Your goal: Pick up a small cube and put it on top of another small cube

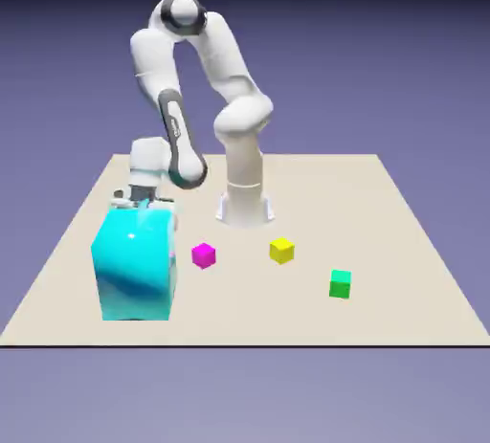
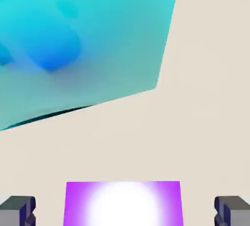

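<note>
1. Exterior view: arm folded over, hand pointing down behind big cyan block [image 1: 135, 264] at view's left; gripper [image 1: 144, 204] mostly hidden by block's top edge. Purple cube not visible here, blocked by cyan block. Yellow cube [image 1: 281, 251] mid-table, magenta cube [image 1: 204, 255] just left of it, green cube [image 1: 340, 284] off to right.
2. Hand view: fingertips [image 2: 18, 210] spread wide, clear of purple cube [image 2: 122, 203] between them, nothing grasped. Cyan block fills top left, near cube w/ bare table [image 2: 210, 98] between.

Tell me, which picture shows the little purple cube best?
The hand view: the purple cube shows large at the bottom, between the open end effector's fingertips. The exterior view doesn't show it at all; the big cyan block stands there.
</note>
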Motion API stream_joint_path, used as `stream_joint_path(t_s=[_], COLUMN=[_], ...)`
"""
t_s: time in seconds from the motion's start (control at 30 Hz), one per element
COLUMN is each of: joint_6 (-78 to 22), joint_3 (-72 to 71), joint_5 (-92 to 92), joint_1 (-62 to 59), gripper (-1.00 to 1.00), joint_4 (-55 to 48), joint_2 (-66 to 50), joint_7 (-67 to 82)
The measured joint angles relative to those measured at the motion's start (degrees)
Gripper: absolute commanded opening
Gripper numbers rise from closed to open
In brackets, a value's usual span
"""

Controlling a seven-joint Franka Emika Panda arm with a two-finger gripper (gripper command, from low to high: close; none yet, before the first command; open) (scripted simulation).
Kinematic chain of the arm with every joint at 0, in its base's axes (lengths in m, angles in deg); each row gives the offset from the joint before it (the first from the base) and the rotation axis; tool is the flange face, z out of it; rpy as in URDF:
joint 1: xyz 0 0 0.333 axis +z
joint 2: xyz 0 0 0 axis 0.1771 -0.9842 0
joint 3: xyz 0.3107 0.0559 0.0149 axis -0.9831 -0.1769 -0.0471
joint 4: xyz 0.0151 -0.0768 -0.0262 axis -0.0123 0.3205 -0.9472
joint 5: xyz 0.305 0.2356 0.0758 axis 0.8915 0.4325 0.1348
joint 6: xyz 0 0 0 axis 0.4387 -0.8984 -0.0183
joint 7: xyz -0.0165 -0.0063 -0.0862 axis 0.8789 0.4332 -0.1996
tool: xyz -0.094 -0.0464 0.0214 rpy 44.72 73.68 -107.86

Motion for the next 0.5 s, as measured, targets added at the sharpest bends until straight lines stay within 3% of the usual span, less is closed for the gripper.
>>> stream_joint_path(t_s=[0.1,0.13,0.5], joint_6=[1.94,2.17,-3.68], joint_3=[5.1,5.72,-9.58], joint_5=[3.36,3.76,-6.35], joint_1=[6.22,6.98,-11.69], gripper=[0.0,-1.0,-1.0], joint_4=[-0.9,-1.0,1.68], joint_2=[2.03,2.27,-3.81], joint_7=[2.72,3.05,-5.16])
